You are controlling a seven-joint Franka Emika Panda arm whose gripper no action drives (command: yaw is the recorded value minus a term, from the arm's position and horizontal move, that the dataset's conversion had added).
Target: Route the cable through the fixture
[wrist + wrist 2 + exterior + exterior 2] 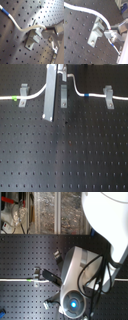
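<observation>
Clips: you have three grey metal clips on the black perforated board (65, 154); the middle clip (63, 95) is your landmark. Left clip (22, 94) and right clip (107, 95) flank it. The white cable (35, 96) runs along all three, rising over the middle clip. The gripper (111, 33) pinches the cable just beside that clip. A grey metal bar (50, 94) hides part of the cable. No legible writing.
</observation>
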